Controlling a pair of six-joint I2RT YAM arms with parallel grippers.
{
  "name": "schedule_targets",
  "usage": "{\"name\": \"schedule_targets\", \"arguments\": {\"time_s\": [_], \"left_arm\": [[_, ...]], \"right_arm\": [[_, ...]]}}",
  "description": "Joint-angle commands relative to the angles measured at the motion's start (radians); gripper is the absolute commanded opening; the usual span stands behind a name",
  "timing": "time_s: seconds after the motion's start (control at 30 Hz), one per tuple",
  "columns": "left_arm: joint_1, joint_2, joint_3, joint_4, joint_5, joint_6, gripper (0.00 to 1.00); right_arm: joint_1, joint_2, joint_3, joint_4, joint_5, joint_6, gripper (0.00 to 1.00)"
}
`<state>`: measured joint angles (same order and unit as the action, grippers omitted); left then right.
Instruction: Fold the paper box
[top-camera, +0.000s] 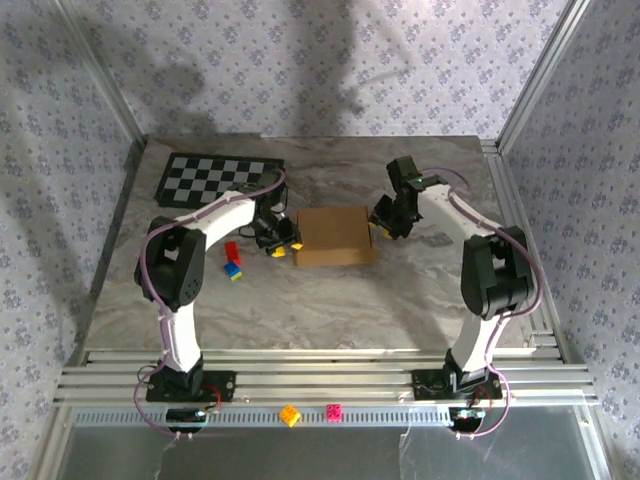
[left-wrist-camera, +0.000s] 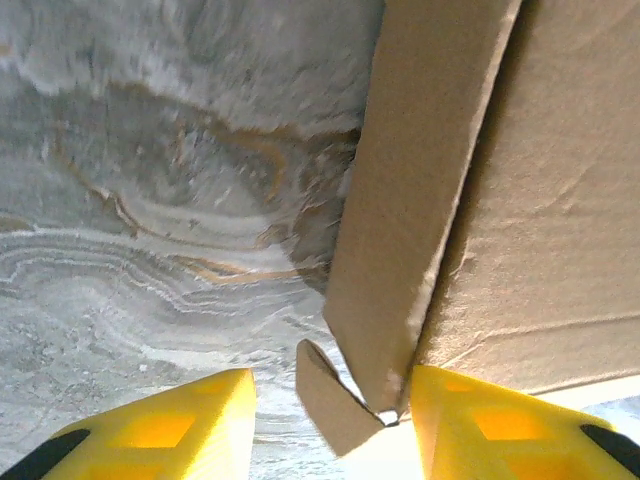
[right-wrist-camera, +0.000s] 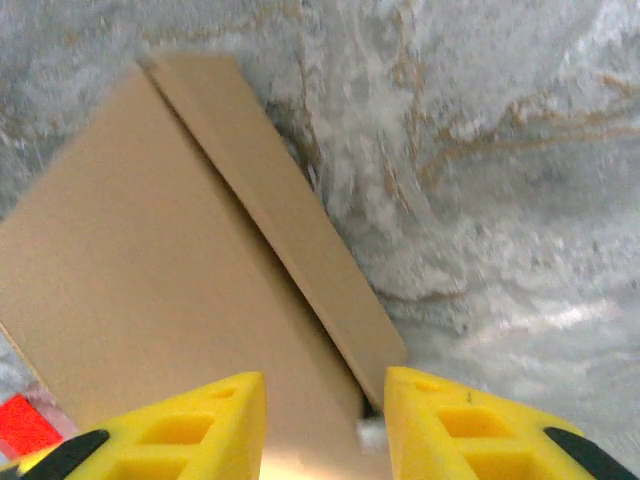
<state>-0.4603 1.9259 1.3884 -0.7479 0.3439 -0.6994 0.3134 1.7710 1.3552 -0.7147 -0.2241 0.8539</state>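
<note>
- Left gripper (left-wrist-camera: 332, 395): released, jaws parted on either side of the paper box's (top-camera: 335, 237) left flap (left-wrist-camera: 400, 250).
- Right gripper (right-wrist-camera: 325, 395): released, jaws parted above the box's right edge.
- The box lies flat mid-table (top-camera: 300, 300), with the checkerboard mat (top-camera: 215, 178) beyond.

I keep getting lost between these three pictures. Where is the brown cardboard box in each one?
Top external: the paper box lies flat near the middle of the marbled table.
Left wrist: the paper box takes up the upper right, with its narrow flap running down the middle of the picture.
Right wrist: the paper box covers the left half, and one long edge runs diagonally.
Shared landmark: the marbled table beneath it.
</note>
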Motion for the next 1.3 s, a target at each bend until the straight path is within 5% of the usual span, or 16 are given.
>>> {"name": "schedule_targets", "arguments": {"time_s": [0.0, 0.2, 0.4, 0.53, 0.73, 1.27], "left_arm": [[-0.001, -0.029, -0.01, 0.034, 0.0, -0.001, 0.44], [-0.015, -0.031, -0.011, 0.043, -0.01, -0.008, 0.44], [-0.016, -0.101, 0.036, 0.005, -0.055, -0.048, 0.63], [0.009, -0.111, 0.065, -0.022, -0.04, -0.086, 0.66], [0.031, -0.061, 0.064, 0.04, 0.023, -0.128, 0.56], [0.048, 0.045, 0.089, 0.111, 0.004, -0.122, 0.31]], "right_arm": [[0.028, -0.078, -0.071, -0.031, -0.018, -0.025, 0.37], [0.037, -0.089, -0.12, 0.013, -0.027, -0.048, 0.35], [0.029, -0.03, -0.02, -0.04, 0.008, -0.161, 0.41], [0.022, 0.007, 0.029, -0.06, 0.043, -0.328, 0.5], [-0.006, 0.083, 0.076, -0.058, -0.035, -0.456, 0.53], [-0.038, 0.114, 0.082, -0.066, -0.073, -0.423, 0.46]]}}
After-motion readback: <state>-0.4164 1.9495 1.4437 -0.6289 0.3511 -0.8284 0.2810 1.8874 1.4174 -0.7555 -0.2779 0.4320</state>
